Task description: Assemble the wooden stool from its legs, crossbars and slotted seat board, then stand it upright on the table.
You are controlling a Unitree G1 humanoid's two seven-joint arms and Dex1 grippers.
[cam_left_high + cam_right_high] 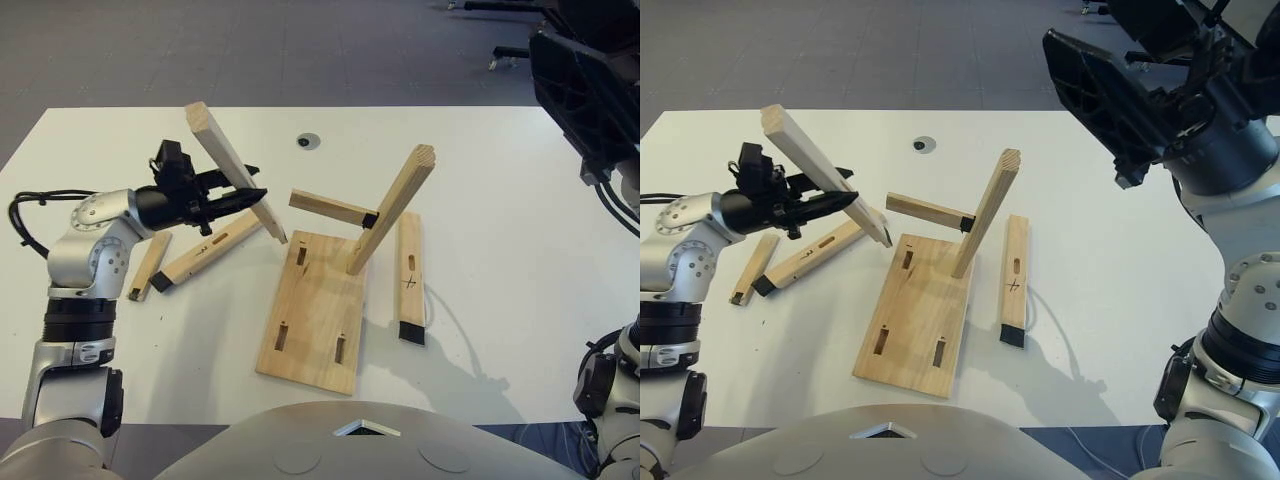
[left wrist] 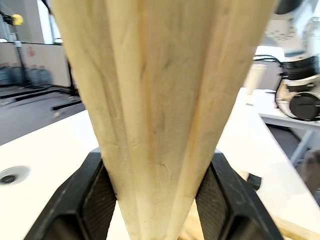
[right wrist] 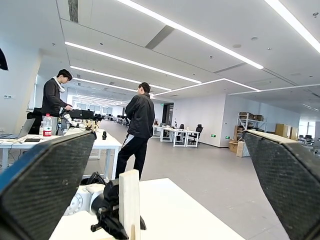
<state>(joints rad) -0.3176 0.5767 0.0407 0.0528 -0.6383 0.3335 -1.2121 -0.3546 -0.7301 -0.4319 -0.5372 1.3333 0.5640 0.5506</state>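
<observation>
One square-edged wooden leg [image 1: 224, 148] clamped in left pincer [image 1: 254, 196]; right pincer [image 3: 170, 145] wide open.

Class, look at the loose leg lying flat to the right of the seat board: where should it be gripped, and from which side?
Grip the loose leg near its middle, coming straight down from above and closing across its narrow width. It lies flat on the table, both long edges free, and the standing leg leans toward its far end.
</observation>
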